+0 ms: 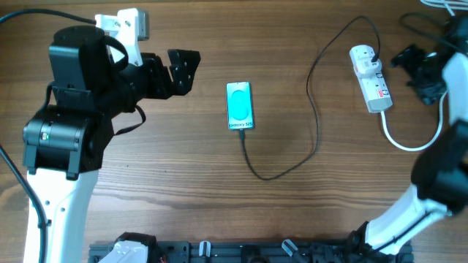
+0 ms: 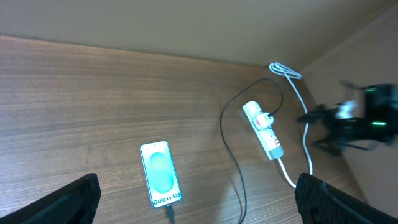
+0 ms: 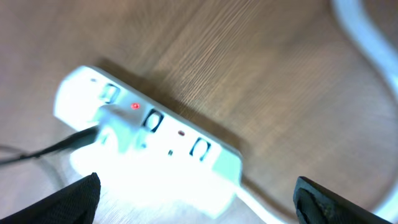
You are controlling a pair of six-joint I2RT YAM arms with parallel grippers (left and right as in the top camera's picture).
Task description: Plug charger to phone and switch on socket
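altogether one phone [image 1: 240,106], one charger [image 1: 316,120], one socket [image 1: 369,79], plus left tool [image 1: 186,73] and right tool [image 1: 414,73], both wide apart

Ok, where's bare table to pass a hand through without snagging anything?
Bare wood lies between the left tool and the phone, and along the near edge below the charger loop. Crowded around the socket: white cord, right tool close.

cyan phone [image 1: 240,106], white socket [image 1: 369,79], black charger [image 1: 316,109], brown woodgrain table [image 1: 219,190].
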